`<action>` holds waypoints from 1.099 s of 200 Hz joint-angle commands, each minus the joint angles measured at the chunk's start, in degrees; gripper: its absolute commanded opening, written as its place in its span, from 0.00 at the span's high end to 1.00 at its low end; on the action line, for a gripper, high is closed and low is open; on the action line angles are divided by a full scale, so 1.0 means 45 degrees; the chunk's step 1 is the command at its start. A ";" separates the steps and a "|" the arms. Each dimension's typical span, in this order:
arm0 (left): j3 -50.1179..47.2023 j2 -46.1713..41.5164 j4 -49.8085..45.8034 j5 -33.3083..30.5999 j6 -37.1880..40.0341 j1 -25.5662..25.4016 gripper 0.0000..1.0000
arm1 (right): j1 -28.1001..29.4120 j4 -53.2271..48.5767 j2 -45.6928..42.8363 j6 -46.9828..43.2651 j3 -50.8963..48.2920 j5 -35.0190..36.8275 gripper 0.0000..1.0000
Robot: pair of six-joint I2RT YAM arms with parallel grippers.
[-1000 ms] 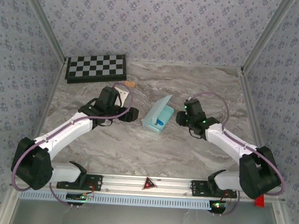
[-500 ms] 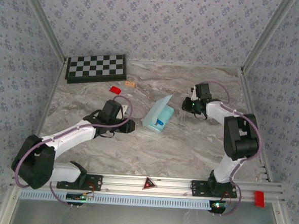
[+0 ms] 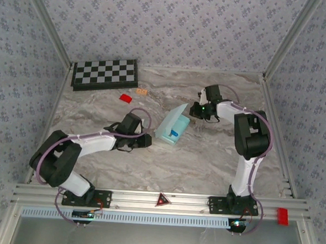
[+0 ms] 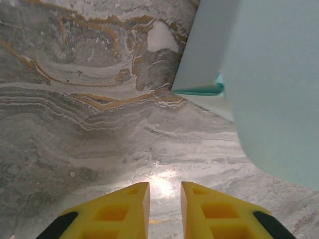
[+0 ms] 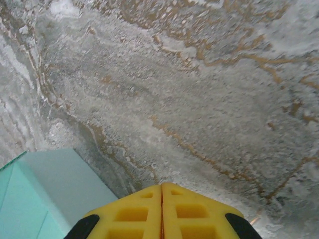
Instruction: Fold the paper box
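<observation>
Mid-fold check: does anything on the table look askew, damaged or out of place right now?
The paper box lies diagonally on the table, its lid flap standing open, not tucked. No tears or crushing visible. Neither arm holds it: the left gripper has jaws slightly apart, the right gripper jaws shut.

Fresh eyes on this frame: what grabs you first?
The pale cyan paper box sits at the middle of the marble table, its lid flap standing up. The left gripper and right gripper are close on either side of it, both empty. Next come the black-and-white checkerboard in the far left corner and a small red block just in front of it.
</observation>
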 commanded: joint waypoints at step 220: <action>0.3141 0.1608 -0.2120 -0.4075 -0.0158 0.0305 0.58 | 0.2321 0.0892 -0.4482 0.1156 -0.6107 0.1099 0.92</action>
